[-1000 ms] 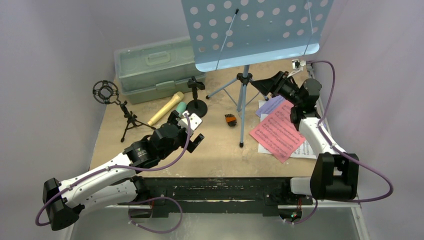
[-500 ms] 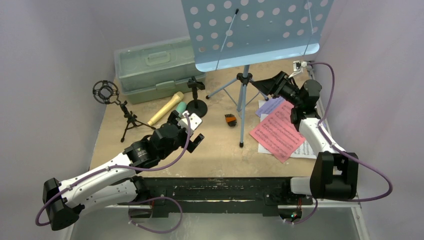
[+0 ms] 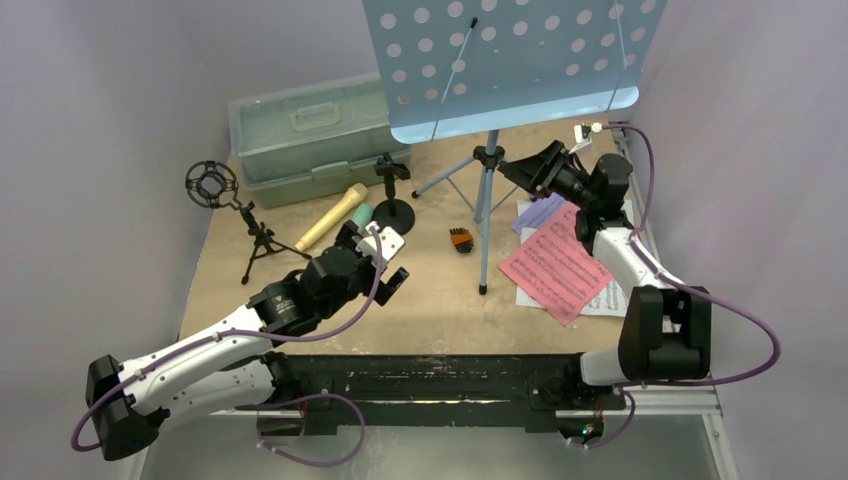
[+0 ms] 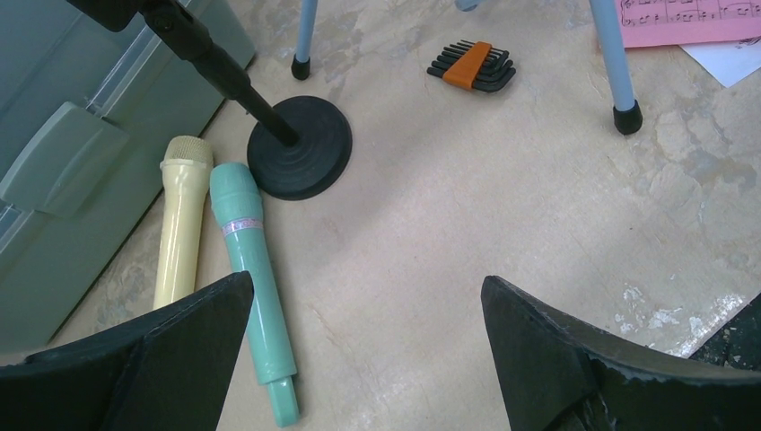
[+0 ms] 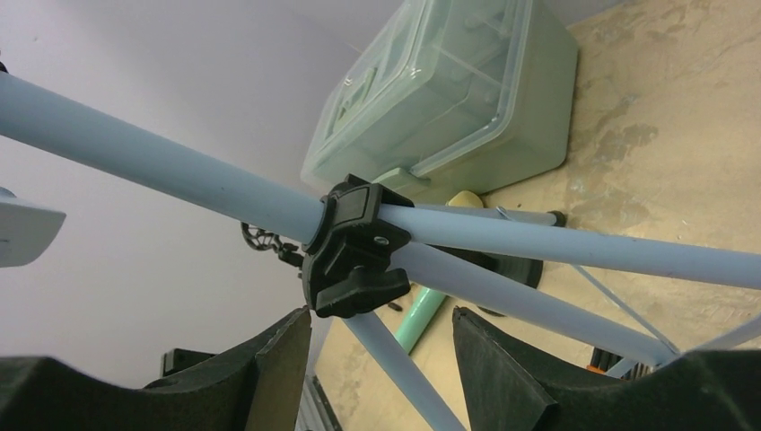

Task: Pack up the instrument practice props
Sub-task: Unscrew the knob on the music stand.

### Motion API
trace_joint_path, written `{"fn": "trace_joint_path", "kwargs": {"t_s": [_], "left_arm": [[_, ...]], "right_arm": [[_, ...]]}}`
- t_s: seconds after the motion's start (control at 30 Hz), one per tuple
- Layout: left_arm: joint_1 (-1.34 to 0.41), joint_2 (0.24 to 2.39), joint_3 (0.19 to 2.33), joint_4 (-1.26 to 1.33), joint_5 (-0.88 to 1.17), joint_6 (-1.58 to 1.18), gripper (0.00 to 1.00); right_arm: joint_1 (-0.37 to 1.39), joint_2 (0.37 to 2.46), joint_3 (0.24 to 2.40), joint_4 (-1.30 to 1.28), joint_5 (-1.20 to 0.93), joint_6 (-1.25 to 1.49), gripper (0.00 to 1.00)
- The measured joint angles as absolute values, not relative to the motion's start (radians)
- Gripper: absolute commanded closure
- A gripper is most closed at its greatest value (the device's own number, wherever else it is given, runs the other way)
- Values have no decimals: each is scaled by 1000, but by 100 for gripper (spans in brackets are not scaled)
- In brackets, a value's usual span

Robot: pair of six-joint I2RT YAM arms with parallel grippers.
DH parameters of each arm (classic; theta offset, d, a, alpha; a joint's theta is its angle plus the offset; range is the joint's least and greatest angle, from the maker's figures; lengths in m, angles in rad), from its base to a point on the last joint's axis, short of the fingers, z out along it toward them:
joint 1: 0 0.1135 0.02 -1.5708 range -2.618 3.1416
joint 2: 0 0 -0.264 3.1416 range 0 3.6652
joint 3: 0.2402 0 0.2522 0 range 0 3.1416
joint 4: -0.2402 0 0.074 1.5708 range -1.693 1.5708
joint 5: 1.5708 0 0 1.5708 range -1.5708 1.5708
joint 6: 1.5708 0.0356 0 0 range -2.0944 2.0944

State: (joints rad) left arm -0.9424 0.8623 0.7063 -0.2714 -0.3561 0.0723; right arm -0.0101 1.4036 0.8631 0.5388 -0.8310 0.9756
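Right jaws closer to music rack hub, part-open, empty; left jaws wide, empty.

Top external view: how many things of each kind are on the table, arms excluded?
Toy microphones, tan and teal: 2
Black mic holders, round-base and ring-top tripod: 2
Light-blue perforated music rack: 1
Music sheets, red, purple, white: 3
Pale green translucent plastic case: 1
Black hex key set in orange holder: 1
Total: 10

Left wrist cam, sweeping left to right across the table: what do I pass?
pale green case → tan microphone → teal microphone → round-base mic holder → hex key set → blue stand leg → red music sheet
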Motion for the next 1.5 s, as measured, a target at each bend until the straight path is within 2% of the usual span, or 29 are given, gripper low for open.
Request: {"fn": "trace_joint_path", "kwargs": {"t_s": [0.2,0.3,0.47,0.83,0.93,1.2,1.5], "left_arm": [[-942,865,706,-272,-357,72,1],[-942,867,706,-272,-360,72,1],[-942,867,706,-272,-361,72,1],[-942,867,706,-272,-363,72,1],[-942,867,706,-272,-363,72,1],[-942,867,706,-272,-363,72,1],[-942,868,706,-272,-363,72,1]], "right_arm": [[-10,1419,878,584,-846,1049,37],[-10,1422,883,600,-852,1074,40],[-10,1441,897,609,-855,1097,51],[-9,1453,898,613,-873,1073,84],[-7,1453,901,601,-882,1029,90],[-2,1436,941,506,-885,724,98],[32,1365,949,382,-825,242,97]]}}
